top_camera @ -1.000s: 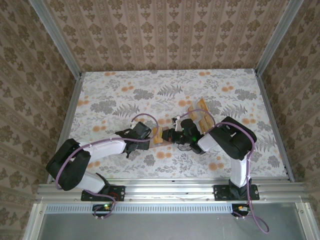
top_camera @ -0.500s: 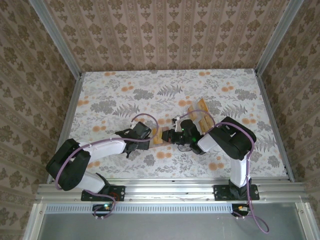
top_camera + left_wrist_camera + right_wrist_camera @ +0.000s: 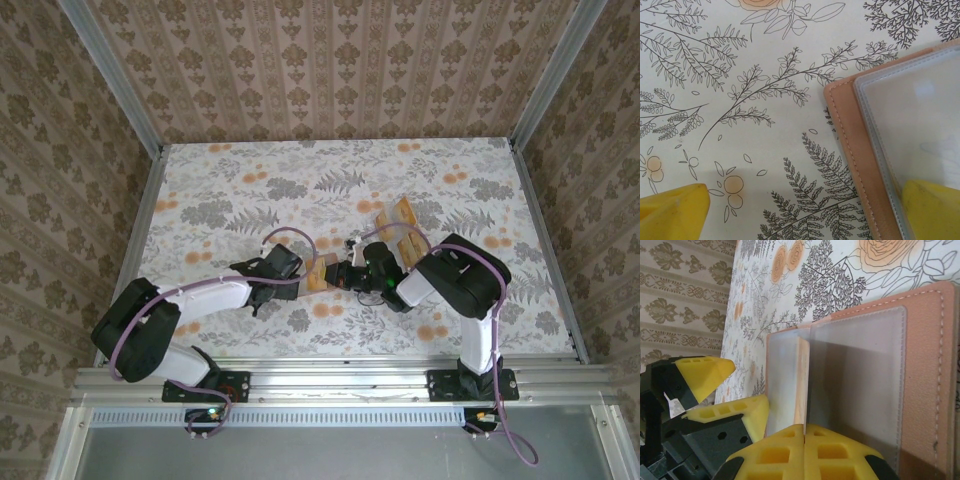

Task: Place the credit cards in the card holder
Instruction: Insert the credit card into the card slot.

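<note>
Two arms: they meet low in the top view, near the table's front edge, wrists facing each other across the card holder (image 3: 318, 272).
Card holder: it lies open and flat between the grippers, clear pockets up, salmon stitched border around them.
Left gripper (image 3: 800, 215): its jaws are spread wide and hold nothing. One yellow fingertip (image 3: 932, 210) sits on the clear pocket, probably pinning the holder, and the other hangs over bare table beside it.
Right gripper (image 3: 804, 435): it is pinched tight on one credit card (image 3: 801, 385), which stands on edge at the fold between the pockets. Whether the card's lower edge has entered a pocket cannot be told.
Other cards (image 3: 403, 212): they lie in a loose cluster just beyond the right arm, apart from the holder.
Risk, card: held edge-on, it may miss the pocket mouth and skate over the slick plastic, or bend if pushed.
Risk, holder: with one fingertip pinning it, a sideways shove could slide or fold it shut.
Risk, grippers: the fingers are close together and could collide.
Surface: table (image 3: 250, 190) covered in a pale print of grey ferns and orange flower blotches, easily mistaken for cards.
Room: brown damask wallpaper (image 3: 330, 60) on three sides, with aluminium rails (image 3: 330, 380) in front.
</note>
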